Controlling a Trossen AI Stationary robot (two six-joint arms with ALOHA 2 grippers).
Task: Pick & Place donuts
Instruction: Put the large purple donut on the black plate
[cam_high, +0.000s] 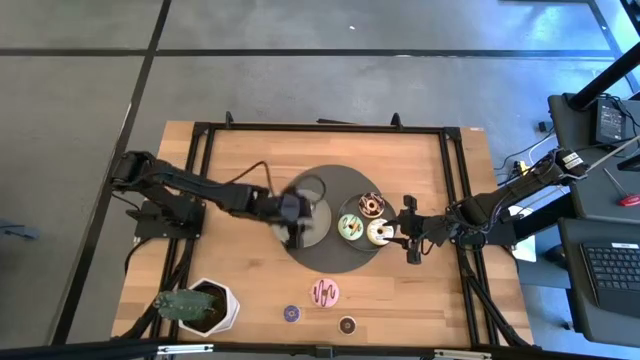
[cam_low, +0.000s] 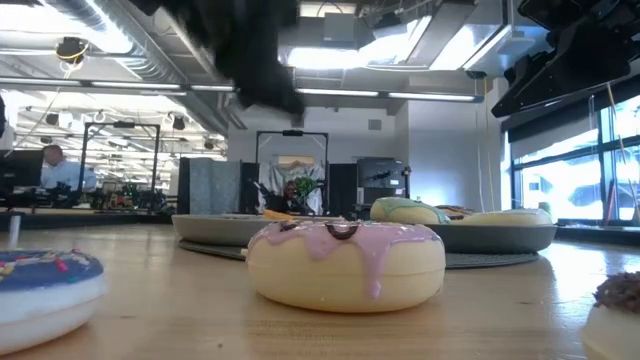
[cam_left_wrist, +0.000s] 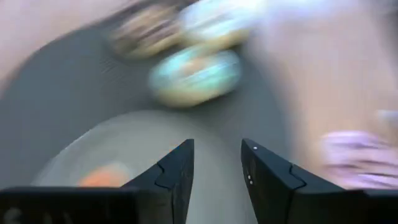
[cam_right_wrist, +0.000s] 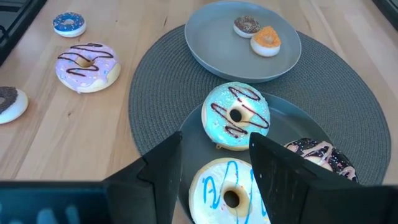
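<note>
High view: left hand (cam_high: 296, 232), released and empty, hovers over the small plate (cam_high: 322, 228); next, judged, it fetches a mini donut (cam_high: 325, 292). Right hand (cam_high: 411, 243) waits, released.

Bright ceiling lights, soft shadows; left wrist view smeared by motion blur

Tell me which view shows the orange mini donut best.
The right wrist view: the orange mini donut sits sharp and unobstructed on the smaller grey plate, beside a brown mini donut. The left wrist view shows only an orange smear; in the high view the left arm covers it; the low view shows only a bit of it.
</note>
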